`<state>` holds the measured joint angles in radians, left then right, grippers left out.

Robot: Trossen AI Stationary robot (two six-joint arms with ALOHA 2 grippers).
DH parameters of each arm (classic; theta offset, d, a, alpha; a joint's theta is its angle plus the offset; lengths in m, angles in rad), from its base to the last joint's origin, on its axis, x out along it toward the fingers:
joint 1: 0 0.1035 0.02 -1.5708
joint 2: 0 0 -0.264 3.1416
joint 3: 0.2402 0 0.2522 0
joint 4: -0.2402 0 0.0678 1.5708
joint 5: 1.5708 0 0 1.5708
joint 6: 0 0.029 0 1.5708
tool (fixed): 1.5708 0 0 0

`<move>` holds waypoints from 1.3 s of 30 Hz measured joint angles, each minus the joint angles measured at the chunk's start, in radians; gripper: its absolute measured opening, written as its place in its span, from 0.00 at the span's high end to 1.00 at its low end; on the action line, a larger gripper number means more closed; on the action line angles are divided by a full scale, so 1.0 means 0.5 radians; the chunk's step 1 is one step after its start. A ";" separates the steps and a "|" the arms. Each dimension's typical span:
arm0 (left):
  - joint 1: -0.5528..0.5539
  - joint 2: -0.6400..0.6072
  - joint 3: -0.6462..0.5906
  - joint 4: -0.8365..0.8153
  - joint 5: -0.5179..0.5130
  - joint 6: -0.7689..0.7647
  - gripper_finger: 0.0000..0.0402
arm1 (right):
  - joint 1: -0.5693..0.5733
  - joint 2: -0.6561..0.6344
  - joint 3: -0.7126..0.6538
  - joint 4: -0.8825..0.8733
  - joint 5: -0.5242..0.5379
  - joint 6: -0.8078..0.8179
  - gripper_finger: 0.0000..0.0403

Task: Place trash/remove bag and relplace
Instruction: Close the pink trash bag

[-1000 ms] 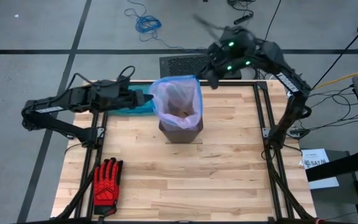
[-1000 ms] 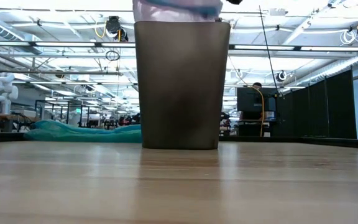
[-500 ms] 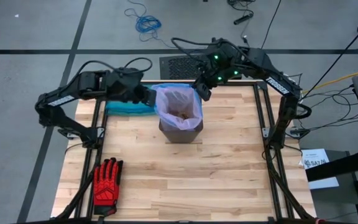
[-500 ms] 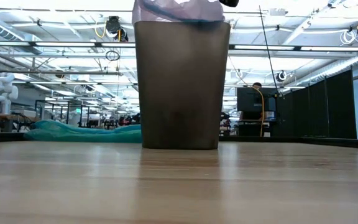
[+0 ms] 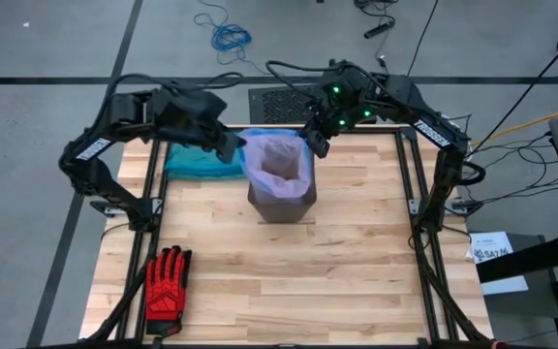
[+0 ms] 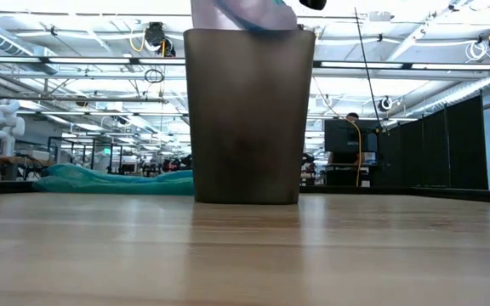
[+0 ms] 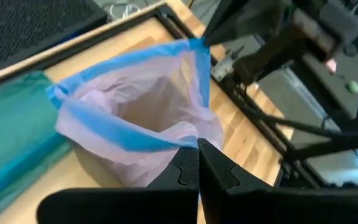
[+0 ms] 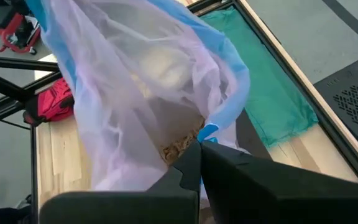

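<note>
Both claws, the left claw (image 7: 197, 163) and right claw (image 8: 200, 163), are pinched shut on opposite rim edges of the thin, crinkly bag (image 5: 279, 165) standing in the bin (image 6: 247, 119) on the bench (image 5: 356, 262), light, limp, tear-prone, best gripped by its blue hem.

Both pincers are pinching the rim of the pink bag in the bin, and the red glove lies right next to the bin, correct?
Not quite. The left pincer and right pincer do pinch the bag in the bin, but the high view shows the red glove far from the bin, near the table's corner.
</note>
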<state>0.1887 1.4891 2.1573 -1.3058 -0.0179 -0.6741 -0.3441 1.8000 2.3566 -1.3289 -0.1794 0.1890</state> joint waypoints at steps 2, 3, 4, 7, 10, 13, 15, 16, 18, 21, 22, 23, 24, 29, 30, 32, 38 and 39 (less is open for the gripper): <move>0.007 0.003 0.038 -0.055 0.054 0.002 1.00 | -0.008 0.003 0.000 0.000 0.000 0.000 1.00; 0.007 0.007 0.052 -0.051 0.083 0.003 1.00 | -0.012 0.013 0.000 0.001 0.000 0.000 1.00; 0.006 0.010 0.068 -0.048 0.115 0.004 1.00 | -0.020 0.023 0.001 -0.003 -0.001 0.000 1.00; 0.004 0.025 0.107 -0.046 0.183 0.017 1.00 | -0.022 0.085 0.000 -0.019 -0.014 -0.017 1.00; 0.003 0.028 0.109 -0.067 0.190 0.019 1.00 | 0.004 0.138 -0.003 -0.020 -0.023 -0.103 1.00; 0.005 0.031 0.109 -0.116 0.190 0.019 1.00 | 0.014 0.137 -0.003 0.015 -0.028 -0.148 1.00; 0.004 0.031 0.109 -0.139 0.185 0.022 1.00 | 0.006 0.119 -0.003 0.092 -0.025 -0.146 1.00; 0.004 0.030 0.109 -0.141 0.183 0.032 1.00 | 0.003 0.107 -0.003 0.146 -0.025 -0.147 1.00; 0.003 0.030 0.109 -0.137 0.181 0.057 1.00 | 0.003 0.083 -0.003 0.249 -0.051 -0.178 0.99; 0.004 0.030 0.109 -0.138 0.177 0.069 1.00 | 0.013 0.050 -0.002 0.386 -0.168 -0.279 0.93; 0.004 0.030 0.109 -0.139 0.175 0.070 1.00 | 0.020 0.045 -0.001 0.426 -0.203 -0.302 0.90; 0.004 0.030 0.109 -0.143 0.175 0.070 1.00 | 0.026 0.041 -0.001 0.459 -0.236 -0.319 0.87; 0.004 0.030 0.109 -0.146 0.175 0.070 1.00 | 0.026 0.040 -0.001 0.478 -0.266 -0.337 0.83; 0.005 0.030 0.108 -0.147 0.169 0.068 1.00 | 0.052 0.045 -0.001 0.555 -0.427 -0.436 0.63; 0.005 0.030 0.108 -0.147 0.164 0.068 1.00 | 0.070 0.056 0.000 0.574 -0.433 -0.457 0.59; 0.005 0.030 0.108 -0.147 0.155 0.067 1.00 | 0.096 0.077 -0.005 0.597 -0.439 -0.470 0.53; 0.033 0.030 0.107 -0.144 0.143 0.068 1.00 | 0.174 0.253 -0.016 0.670 -0.441 -0.465 0.48; 0.041 0.030 0.107 -0.141 0.140 0.069 1.00 | 0.189 0.285 -0.016 0.684 -0.440 -0.476 0.48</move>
<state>0.2091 1.5040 2.2108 -1.3762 0.0521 -0.6395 -0.2497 1.9426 2.3484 -0.9871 -0.3994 -0.0490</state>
